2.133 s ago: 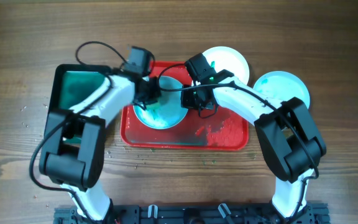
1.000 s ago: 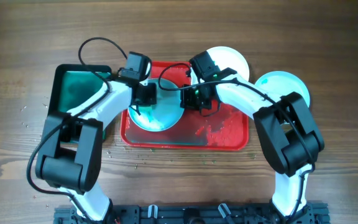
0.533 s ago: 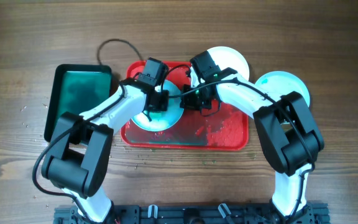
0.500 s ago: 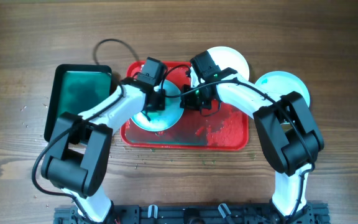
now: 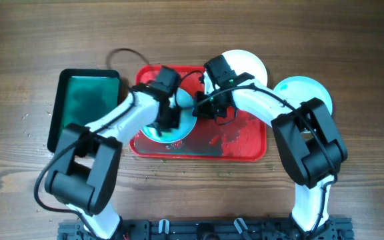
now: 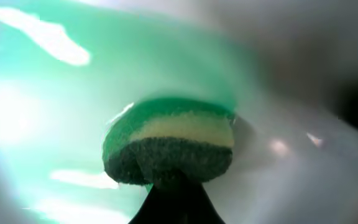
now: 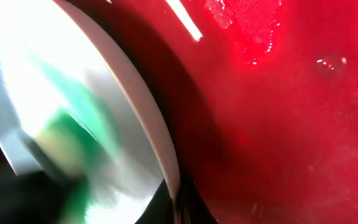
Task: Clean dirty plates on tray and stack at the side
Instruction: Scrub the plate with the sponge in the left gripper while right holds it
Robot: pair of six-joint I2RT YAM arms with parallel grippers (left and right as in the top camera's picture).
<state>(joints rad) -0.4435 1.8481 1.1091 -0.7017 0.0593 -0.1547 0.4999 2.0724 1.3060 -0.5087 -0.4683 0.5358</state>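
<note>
Currently, the plate (image 5: 182, 129) being cleaned sits in the left half of the red tray (image 5: 242, 145), and the right wrist view shows it tilted with one edge raised. The right gripper (image 5: 209, 107) is pinched narrow on that raised rim, and the white edge runs down into its fingertips. The left gripper (image 5: 169, 119) is closed on a green-and-yellow sponge (image 6: 169, 146), which presses against the plate's teal-smeared face.

A second plate (image 5: 249, 67) lies just beyond the tray's far right corner. A third plate (image 5: 305, 93) rests on the table to the right.

Handling notes:
- The plate reads as stiff and thin-walled, and probably light. Its material cannot be confirmed from these blurred views, so treat it as breakable.
- The face looks glossy and wet, so expect it to be slippery.
- Take hold at the rim only. The flat face offers no purchase for two fingers.
- A rim pinch may let the plate pivot under sponge pressure, so keep scrubbing force low and directed toward the tray floor.
</note>
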